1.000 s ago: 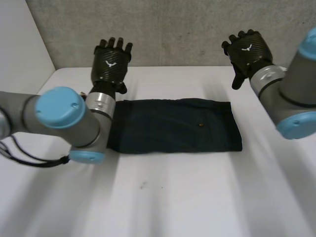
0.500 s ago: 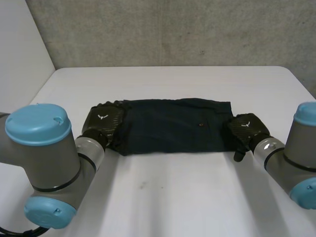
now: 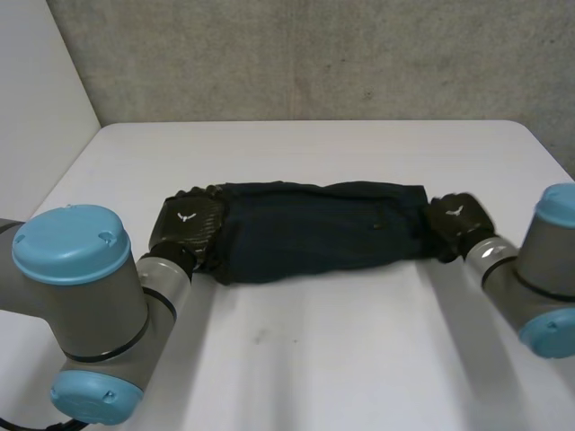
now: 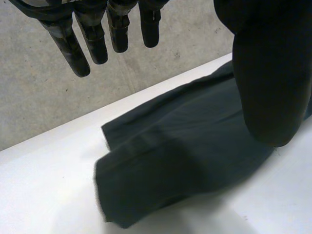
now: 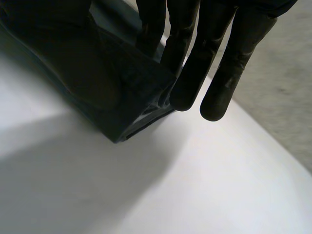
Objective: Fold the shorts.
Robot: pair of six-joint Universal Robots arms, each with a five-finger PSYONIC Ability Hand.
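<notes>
Dark navy shorts (image 3: 314,238) are laid lengthwise across the middle of the white table (image 3: 314,359), folded into a mostly flat rectangle, with the long edges rolled in slightly. A small light dot is seen on the cloth towards the right end.

The left hand (image 3: 190,226) is placed at the left end of the shorts, back of the hand up and resting against the cloth edge. In the left wrist view its fingers (image 4: 66,41) are held straight and spread, clear of the cloth, with the grey wall (image 4: 44,107) behind them. The thumb (image 4: 268,73) is held over the shorts (image 4: 170,165), well apart from the fingers. Nothing is grasped, so the hand is read as released. The short end of the cloth lies under the palm, on the table.

The right hand (image 3: 456,218) is placed at the right end of the shorts, touching the cloth there. In the right wrist view the hand (image 5: 219,48) is seen at a corner of the shorts (image 5: 97,83), just above the table (image 5: 195,185). The cloth is grasped there.

Both grey arms with light-blue caps are brought in from the near side of the table.
</notes>
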